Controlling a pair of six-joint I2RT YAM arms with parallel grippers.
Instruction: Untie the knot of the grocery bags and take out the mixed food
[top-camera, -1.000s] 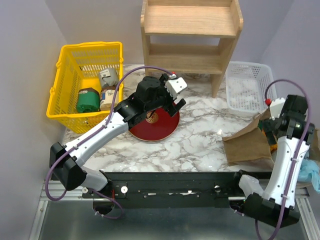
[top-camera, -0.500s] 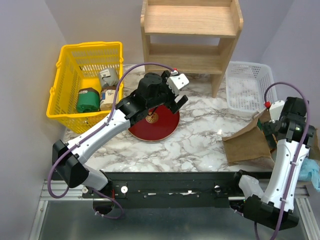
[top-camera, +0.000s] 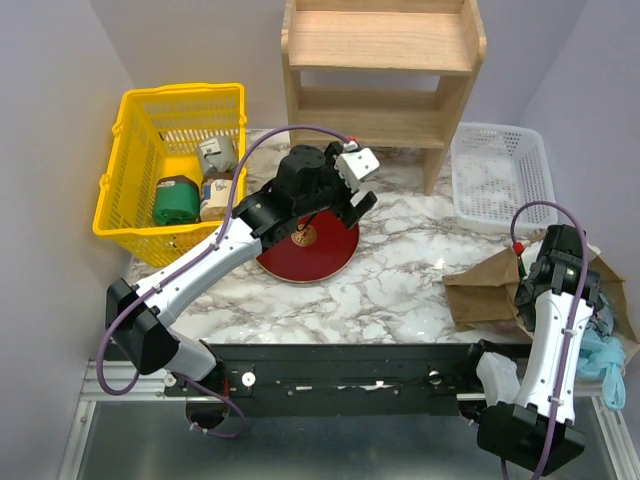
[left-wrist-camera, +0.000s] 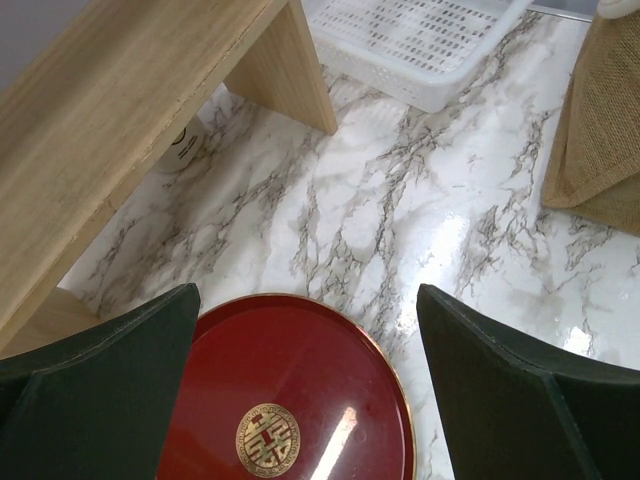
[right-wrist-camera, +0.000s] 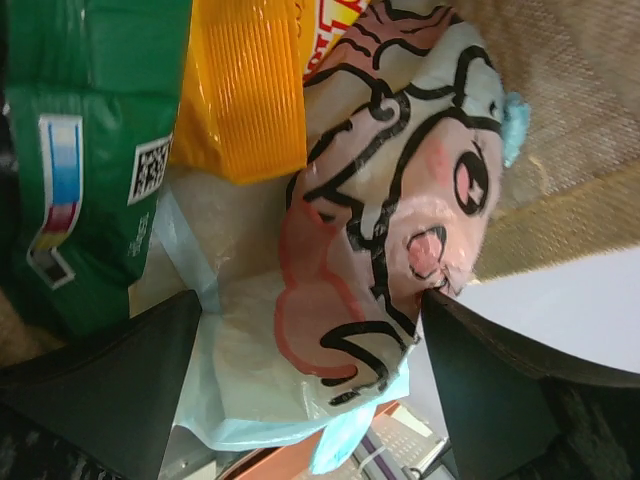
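The brown paper bag lies at the table's right front; it also shows in the left wrist view. The light-blue bag with its cartoon print spills past the table's front edge, at the right. In the right wrist view a dark-green chip bag and a yellow-orange snack packet lie against it. My right gripper is open, its jaws either side of the blue bag's film; seen from above it points down into the bags. My left gripper is open and empty above a red plate.
A yellow basket with jars and packs stands at the back left. A wooden shelf stands at the back. A white mesh tray is at the back right. The red plate sits mid-table.
My right arm has swung down and toward the near right edge, onto the bags; more of the blue bag now shows there. My left gripper rose slightly, then stayed still.
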